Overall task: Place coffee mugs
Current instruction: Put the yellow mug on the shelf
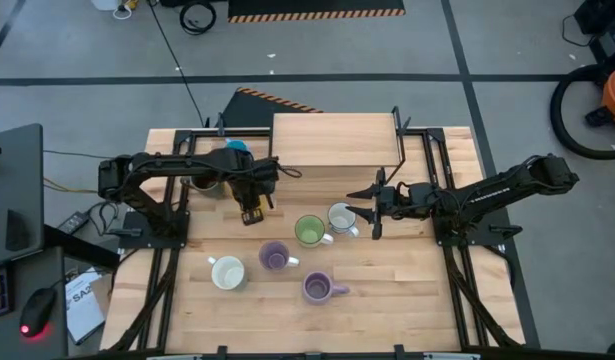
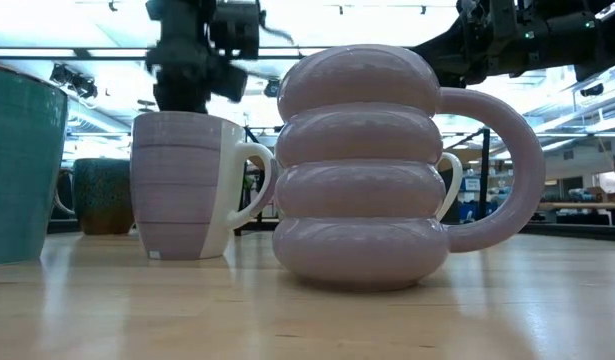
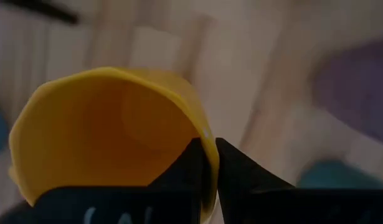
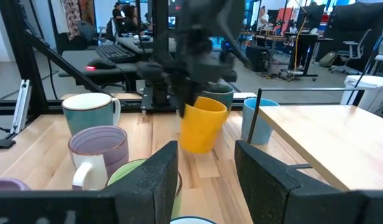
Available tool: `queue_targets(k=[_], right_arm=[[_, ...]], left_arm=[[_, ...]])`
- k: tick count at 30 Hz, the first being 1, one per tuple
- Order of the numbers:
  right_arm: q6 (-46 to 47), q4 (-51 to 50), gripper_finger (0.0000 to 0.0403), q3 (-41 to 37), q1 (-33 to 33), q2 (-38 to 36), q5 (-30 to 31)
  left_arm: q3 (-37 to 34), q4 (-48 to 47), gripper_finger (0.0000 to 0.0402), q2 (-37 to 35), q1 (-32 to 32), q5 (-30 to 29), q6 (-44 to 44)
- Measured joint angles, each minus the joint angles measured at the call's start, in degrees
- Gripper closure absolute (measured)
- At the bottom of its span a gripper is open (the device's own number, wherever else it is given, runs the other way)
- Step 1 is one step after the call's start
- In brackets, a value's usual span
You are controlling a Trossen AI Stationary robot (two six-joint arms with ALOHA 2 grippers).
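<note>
The left gripper (image 3: 207, 177) pinches the rim of the orange mug (image 3: 110, 134); the right wrist view shows this mug (image 4: 202, 126) lifted above the table (image 4: 35, 146), near the centre. The right gripper (image 1: 372, 207), fingers spread, hovers at centre beside a white mug (image 1: 341, 219).

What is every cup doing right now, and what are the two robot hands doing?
Orange mug: lifted off the table, tilted, rim pinched by the left hand.
Left hand: shut on the orange mug.
Right hand: open, holding nothing, above the white mug.
Green mug: upright on the table.
White mug: upright beside the green mug.
Two purple mugs: upright.
White mug with teal rim: upright.
Blue mug: upright.
</note>
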Motion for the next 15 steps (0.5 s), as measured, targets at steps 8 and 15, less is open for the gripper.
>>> queue_targets(k=[8, 15], right_arm=[[0.6, 0.0, 0.0238, 0.0, 0.0, 0.0, 0.0], [2.0, -0.1, 0.0238, 0.0, 0.0, 0.0, 0.0]], left_arm=[[6.2, -7.7, 0.0372, 0.0, -8.0, 0.1, 19.2], [9.5, -8.4, 0.0372, 0.0, -12.6, -2.0, 29.9]])
